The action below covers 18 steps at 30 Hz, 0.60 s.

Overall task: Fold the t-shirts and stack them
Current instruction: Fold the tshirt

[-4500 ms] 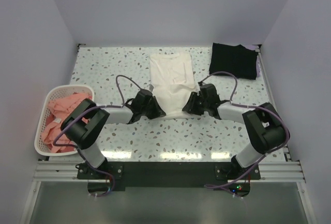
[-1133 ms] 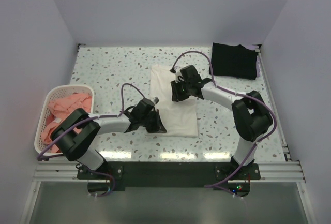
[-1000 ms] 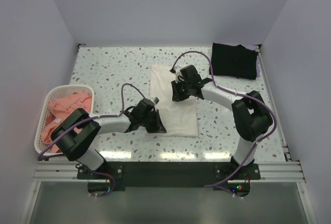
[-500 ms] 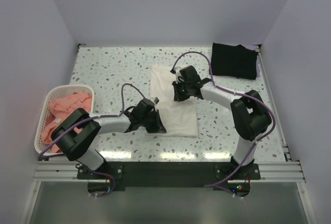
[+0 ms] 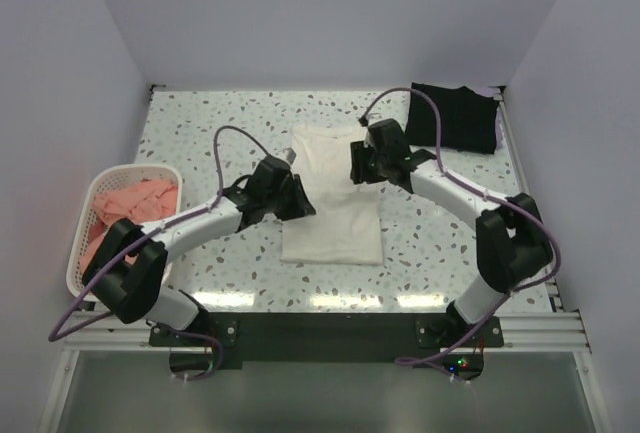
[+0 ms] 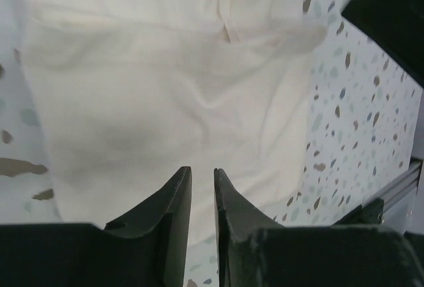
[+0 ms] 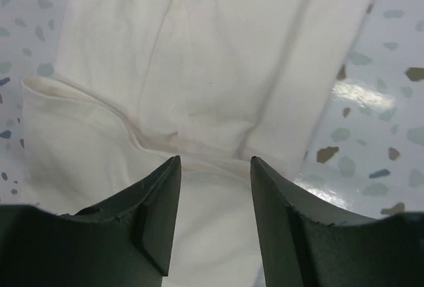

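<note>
The white t-shirt [image 5: 335, 218] lies folded into a long strip mid-table; its chest print is hidden. My left gripper [image 5: 303, 207] hovers over the strip's left edge. In the left wrist view the gripper [image 6: 202, 169] has its jaws a narrow gap apart, holding nothing, above the white cloth [image 6: 165, 88]. My right gripper [image 5: 356, 170] is over the strip's upper right. In the right wrist view the gripper [image 7: 215, 159] is open above a fold edge of the white cloth [image 7: 218, 55]. The black t-shirt [image 5: 455, 118] lies folded at the back right. Salmon-pink t-shirts [image 5: 125, 215] fill the basket.
The white lattice basket [image 5: 84, 208] stands at the table's left edge. The terrazzo tabletop [image 5: 210, 133] is walled at the back and on both sides. Purple cables loop over both arms.
The left gripper has left the shirt's near-left corner and risen. The right gripper has shifted back over the shirt's upper part. The shirt stays put.
</note>
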Each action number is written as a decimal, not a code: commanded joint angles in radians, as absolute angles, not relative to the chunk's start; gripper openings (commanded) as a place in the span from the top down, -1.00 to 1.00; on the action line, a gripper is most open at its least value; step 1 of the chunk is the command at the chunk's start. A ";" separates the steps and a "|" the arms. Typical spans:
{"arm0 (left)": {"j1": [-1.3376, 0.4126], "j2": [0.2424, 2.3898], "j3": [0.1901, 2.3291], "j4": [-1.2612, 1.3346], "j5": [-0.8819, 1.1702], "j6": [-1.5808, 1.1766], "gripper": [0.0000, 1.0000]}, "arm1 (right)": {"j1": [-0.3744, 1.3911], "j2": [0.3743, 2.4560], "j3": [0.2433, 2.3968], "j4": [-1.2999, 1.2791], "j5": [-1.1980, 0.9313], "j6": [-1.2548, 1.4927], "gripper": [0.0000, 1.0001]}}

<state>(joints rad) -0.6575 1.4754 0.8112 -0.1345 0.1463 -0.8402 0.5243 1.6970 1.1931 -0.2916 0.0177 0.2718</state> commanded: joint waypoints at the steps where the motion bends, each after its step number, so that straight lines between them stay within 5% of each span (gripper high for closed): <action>1: -0.575 1.428 0.902 -0.251 0.003 -0.759 0.50 | 0.428 1.557 1.106 -0.259 0.081 0.376 -0.01; 18: -0.535 1.681 1.084 -0.338 -0.198 -0.650 0.55 | 0.353 1.506 0.930 -0.160 -0.018 0.446 -0.02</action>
<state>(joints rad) -0.5369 1.6600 1.0206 -0.3336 -0.1455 -0.6868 0.3584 1.5116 0.9291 -0.2386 0.0002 0.4240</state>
